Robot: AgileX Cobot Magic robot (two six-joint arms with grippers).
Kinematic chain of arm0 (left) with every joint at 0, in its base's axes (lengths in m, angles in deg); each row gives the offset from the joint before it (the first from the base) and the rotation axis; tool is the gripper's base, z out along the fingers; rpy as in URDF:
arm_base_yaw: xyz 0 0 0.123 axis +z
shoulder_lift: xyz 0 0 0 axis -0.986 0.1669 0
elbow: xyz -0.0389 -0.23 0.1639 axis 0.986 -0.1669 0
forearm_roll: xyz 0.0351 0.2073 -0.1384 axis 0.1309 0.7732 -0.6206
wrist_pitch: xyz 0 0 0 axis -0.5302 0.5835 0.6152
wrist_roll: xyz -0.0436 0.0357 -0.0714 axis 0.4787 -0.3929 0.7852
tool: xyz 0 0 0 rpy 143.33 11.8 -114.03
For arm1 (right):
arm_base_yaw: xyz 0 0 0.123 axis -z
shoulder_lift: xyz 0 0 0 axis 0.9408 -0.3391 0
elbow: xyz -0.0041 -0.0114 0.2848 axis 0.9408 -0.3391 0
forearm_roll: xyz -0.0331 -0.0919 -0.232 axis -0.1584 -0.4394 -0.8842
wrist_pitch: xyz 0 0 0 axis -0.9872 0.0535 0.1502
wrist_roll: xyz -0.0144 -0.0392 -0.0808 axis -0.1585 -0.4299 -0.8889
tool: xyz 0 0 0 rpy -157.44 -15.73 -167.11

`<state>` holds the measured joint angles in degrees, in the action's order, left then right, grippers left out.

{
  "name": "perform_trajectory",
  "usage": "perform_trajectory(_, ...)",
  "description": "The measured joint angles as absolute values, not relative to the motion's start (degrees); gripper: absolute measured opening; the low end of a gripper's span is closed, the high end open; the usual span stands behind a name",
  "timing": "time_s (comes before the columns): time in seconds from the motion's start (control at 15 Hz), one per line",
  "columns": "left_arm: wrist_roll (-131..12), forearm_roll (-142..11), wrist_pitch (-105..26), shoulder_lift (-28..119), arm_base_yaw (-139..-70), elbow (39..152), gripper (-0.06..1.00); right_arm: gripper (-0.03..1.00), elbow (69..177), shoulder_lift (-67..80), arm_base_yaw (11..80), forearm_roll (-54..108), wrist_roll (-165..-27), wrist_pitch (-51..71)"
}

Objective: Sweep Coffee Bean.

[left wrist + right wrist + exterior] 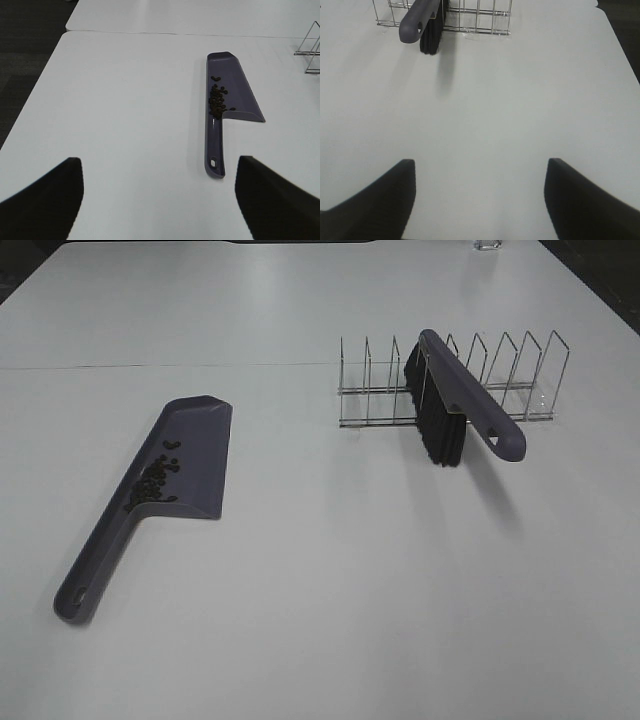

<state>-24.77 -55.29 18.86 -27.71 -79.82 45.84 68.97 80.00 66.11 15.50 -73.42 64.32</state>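
Dark coffee beans lie in a purple plastic dustpan (flat on the white counter); both tools spread, empty.

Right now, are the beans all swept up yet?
It looks finished. The coffee beans lie heaped in the dustpan, and I see none loose on the table. The brush rests in the wire rack. Both grippers, left and right, are open and hold nothing.
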Motion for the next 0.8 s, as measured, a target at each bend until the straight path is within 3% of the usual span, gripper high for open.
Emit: perform_trajectory(0.8, -24.8, -55.7, 18.6, -27.7, -79.8, 45.8, 0.76, 0.63, 69.0, 80.0, 66.1, 15.6, -72.3, 64.3)
